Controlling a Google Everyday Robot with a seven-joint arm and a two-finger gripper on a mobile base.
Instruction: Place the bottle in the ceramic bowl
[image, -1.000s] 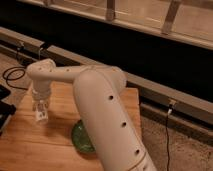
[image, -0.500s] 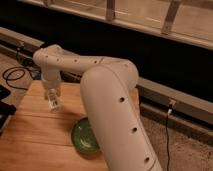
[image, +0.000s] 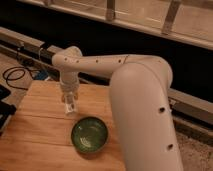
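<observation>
End effector (image: 69, 102) points straight down over the bench (image: 35, 125), closed on the bottle (image: 71, 108), which hangs upright just beside the bowl (image: 90, 135) and short of its rim, apparently held high enough to carry over the rim for release inside.

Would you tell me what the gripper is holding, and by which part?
The gripper holds the bottle by its upper part; its lower end hangs free above the table, up-left of the ceramic bowl.
</observation>
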